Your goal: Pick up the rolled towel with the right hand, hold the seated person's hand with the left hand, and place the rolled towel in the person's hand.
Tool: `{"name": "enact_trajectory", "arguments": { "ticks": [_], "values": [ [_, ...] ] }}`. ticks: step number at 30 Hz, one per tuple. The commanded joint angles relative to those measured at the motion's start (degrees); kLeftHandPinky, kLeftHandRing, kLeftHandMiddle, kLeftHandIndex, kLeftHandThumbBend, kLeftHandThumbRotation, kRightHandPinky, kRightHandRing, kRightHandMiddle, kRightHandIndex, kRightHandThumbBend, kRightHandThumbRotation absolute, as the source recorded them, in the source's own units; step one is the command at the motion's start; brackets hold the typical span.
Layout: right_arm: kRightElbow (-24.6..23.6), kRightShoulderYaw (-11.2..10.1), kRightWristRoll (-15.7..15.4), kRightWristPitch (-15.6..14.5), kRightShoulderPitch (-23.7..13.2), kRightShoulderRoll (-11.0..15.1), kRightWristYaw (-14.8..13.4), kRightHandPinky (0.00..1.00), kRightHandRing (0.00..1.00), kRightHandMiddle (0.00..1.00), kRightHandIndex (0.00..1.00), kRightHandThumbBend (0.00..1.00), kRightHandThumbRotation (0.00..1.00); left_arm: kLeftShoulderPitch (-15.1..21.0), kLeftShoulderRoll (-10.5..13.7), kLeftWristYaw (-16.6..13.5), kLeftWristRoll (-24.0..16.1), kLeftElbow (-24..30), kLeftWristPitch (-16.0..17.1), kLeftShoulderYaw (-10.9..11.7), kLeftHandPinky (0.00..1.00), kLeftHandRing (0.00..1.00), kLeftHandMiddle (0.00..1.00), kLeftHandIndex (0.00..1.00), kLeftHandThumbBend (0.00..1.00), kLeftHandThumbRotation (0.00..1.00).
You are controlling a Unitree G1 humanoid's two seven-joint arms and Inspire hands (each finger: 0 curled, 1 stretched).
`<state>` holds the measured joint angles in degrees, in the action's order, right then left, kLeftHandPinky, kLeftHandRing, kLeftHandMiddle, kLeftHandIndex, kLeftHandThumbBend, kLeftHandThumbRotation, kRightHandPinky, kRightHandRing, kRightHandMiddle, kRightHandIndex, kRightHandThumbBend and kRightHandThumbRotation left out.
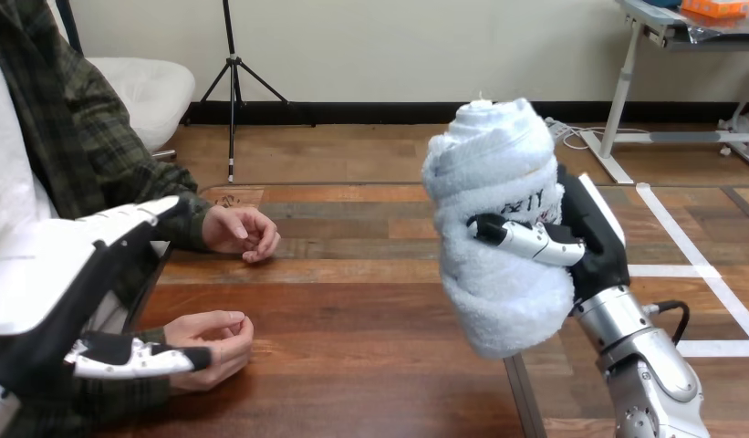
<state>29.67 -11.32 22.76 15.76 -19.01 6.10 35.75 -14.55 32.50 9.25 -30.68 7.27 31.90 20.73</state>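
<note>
Fingers (533, 241) of the right robot hand (594, 248) are wrapping round the middle of the rolled towel (498, 173), squeezing it so that the white cloth is bulging above and below the grip. The rolled towel is standing roughly upright in that grasp, leaning a little toward the view's left at its top, and it is hanging in the air clear of the table (352, 338), near the table's right edge. The silver right forearm (639, 365) is rising from the view's bottom right corner to carry it. At the view's lower left, the left robot hand (74, 274) is reaching in over the person's sleeved forearm, its white back facing the camera, and its lower part is lying right beside the wrist of the person's nearer hand (211, 339); the left robot hand is open and is not gripping that wrist. The person's nearer hand is lying on the table, loosely curled. The person's farther hand (243, 233) is resting on the table farther back, also loosely curled, apart from both robot hands. Bare table is lying between the rolled towel and both of the person's hands, and the rolled towel is sitting well apart from them.
</note>
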Motion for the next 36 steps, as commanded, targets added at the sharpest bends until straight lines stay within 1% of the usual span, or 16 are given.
{"name": "enact_trajectory", "arguments": {
  "ticks": [1, 3, 10, 12, 15, 18, 24, 27, 30, 32, 36],
  "values": [
    [-5.24, -0.17, 1.88, -0.29, -1.39, -0.1, 0.47, 0.1, 0.14, 0.22, 0.33, 0.82, 0.0, 3.22, 3.59, 0.27, -1.63, 1.07, -1.56, -0.62, 0.81, 0.85, 0.84, 0.85, 1.0, 0.34],
    [-5.76, -0.21, 2.02, -0.43, -1.21, -0.06, 0.69, 0.1, 0.14, 0.22, 0.33, 0.82, 0.0, 3.34, 4.21, 0.16, -1.94, 0.72, -1.98, -0.92, 0.8, 0.84, 0.84, 0.85, 1.0, 0.34],
    [-8.75, -0.29, 3.41, -2.48, -0.28, 0.14, 1.16, 0.09, 0.14, 0.22, 0.32, 0.81, 0.0, 3.56, 6.06, 1.56, -2.06, -0.46, -4.34, -2.09, 0.78, 0.83, 0.83, 0.83, 1.0, 0.31],
    [-9.73, -0.33, 3.82, -3.22, 0.01, 0.23, 1.15, 0.09, 0.14, 0.22, 0.32, 0.81, 0.0, 3.6, 6.42, 1.56, -2.22, -0.67, -4.64, -2.37, 0.78, 0.83, 0.82, 0.83, 1.0, 0.3],
    [-11.58, -0.28, 3.67, -3.38, 0.68, 0.51, 0.83, 0.09, 0.14, 0.22, 0.32, 0.79, 0.0, 3.78, 7.03, 1.39, -2.84, -1.48, -5.09, -2.98, 0.78, 0.82, 0.82, 0.82, 1.0, 0.29],
    [-13.61, -0.36, 3.85, -4.2, 1.39, 0.83, 0.6, 0.09, 0.14, 0.22, 0.32, 0.78, 0.0, 4.1, 7.85, 0.84, -3.33, -2.64, -4.84, -3.65, 0.77, 0.81, 0.81, 0.82, 1.0, 0.27],
    [-18.01, -0.83, 5.25, -7.05, 2.8, 1.33, 0.15, 0.09, 0.15, 0.23, 0.32, 0.76, 0.0, 5.14, 8.93, -0.51, -5.05, -5.63, -4.4, -5.11, 0.76, 0.81, 0.81, 0.81, 1.0, 0.27],
    [-20.04, -1.16, 7.02, -8.76, 3.35, 1.6, 0.68, 0.09, 0.15, 0.23, 0.32, 0.75, 0.0, 5.63, 9.41, -1.14, -6.01, -6.98, -4.47, -5.9, 0.76, 0.8, 0.8, 0.81, 1.0, 0.29],
    [-22.42, -1.42, 8.25, -10.39, 4.1, 1.75, 0.14, 0.09, 0.15, 0.23, 0.32, 0.75, 0.0, 6.31, 10.09, -1.74, -6.53, -8.84, -3.88, -6.86, 0.76, 0.8, 0.8, 0.8, 1.0, 0.3],
    [-24.53, -1.68, 9.51, -12.2, 4.75, 1.61, -0.9, 0.1, 0.15, 0.23, 0.32, 0.75, 0.0, 6.69, 10.64, -1.48, -7.39, -9.59, -4.43, -7.57, 0.76, 0.8, 0.8, 0.8, 1.0, 0.31],
    [-27.54, -1.87, 10.49, -14.09, 5.73, 1.95, -2.02, 0.1, 0.15, 0.24, 0.32, 0.77, 0.0, 7.35, 11.33, -1.83, -8.79, -10.7, -4.73, -8.67, 0.76, 0.8, 0.8, 0.8, 1.0, 0.34]
  ]
}}
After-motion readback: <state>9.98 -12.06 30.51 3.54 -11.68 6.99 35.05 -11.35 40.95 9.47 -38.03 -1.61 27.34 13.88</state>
